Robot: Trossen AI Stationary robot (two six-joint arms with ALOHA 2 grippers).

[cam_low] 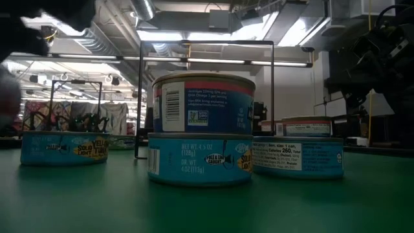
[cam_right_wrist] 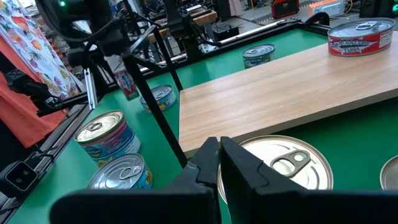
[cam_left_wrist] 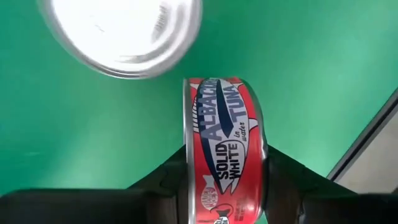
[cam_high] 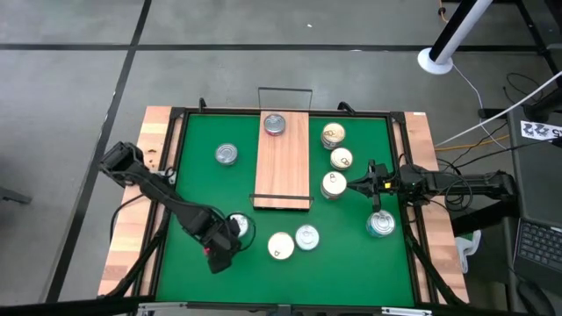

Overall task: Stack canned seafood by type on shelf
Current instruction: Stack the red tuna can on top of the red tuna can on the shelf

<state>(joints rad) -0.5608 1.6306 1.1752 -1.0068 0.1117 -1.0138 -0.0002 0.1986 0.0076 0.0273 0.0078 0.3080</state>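
Fingers of the left gripper [cam_left_wrist: 224, 199] clamped a red tuna tin [cam_left_wrist: 225, 149] by its sides, near the green mat's [cam_high: 202, 189] front edge.
From overhead that arm hid the tin's label. Right gripper [cam_right_wrist: 219, 163] sat pinched shut, empty, over a gold-topped tin [cam_right_wrist: 286, 165] beside the shelf [cam_high: 283, 162], which carried one tin [cam_high: 275, 124].

Left claw [cam_high: 230, 230] low, fingers clamped around load; right claw [cam_right_wrist: 219, 163] closed, idle.
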